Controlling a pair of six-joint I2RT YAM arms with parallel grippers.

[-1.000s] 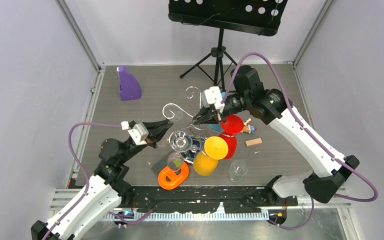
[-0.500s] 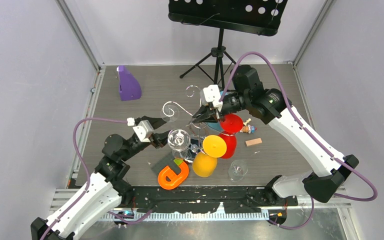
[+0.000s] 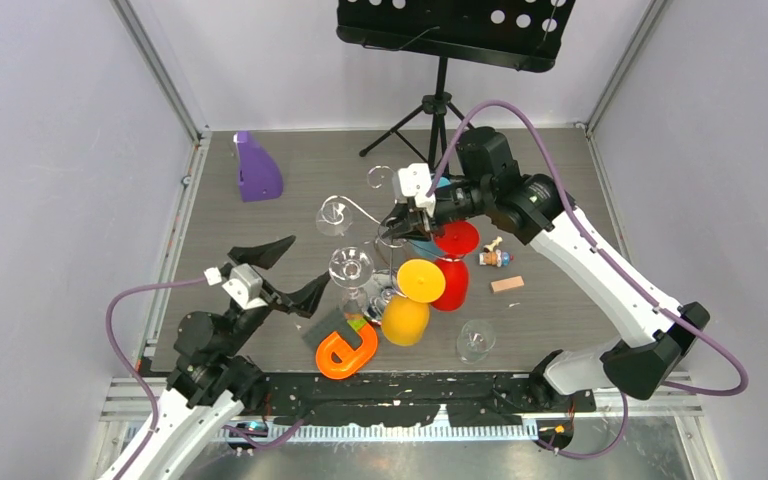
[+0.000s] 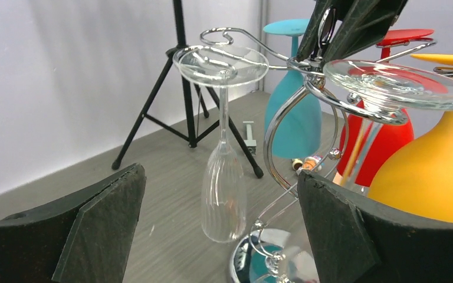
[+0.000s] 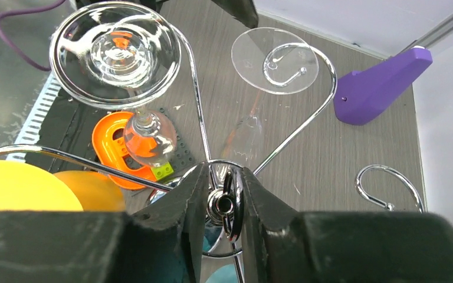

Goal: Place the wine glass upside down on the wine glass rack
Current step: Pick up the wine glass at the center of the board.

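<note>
Currently seeing glass (image 3: 350,266) hanging upside down on rack (image 4: 269,138), foot sitting on a curled arm, bowl dangling near the base. Showing left gripper (image 3: 288,272) with jaws spread wide, just beside the glass, not touching it. Reading right gripper (image 5: 222,197) as pinching the rack's top hub, probably in contact. Noting yellow glass (image 3: 405,320) and red glass (image 3: 453,285) hanging alongside.
</note>
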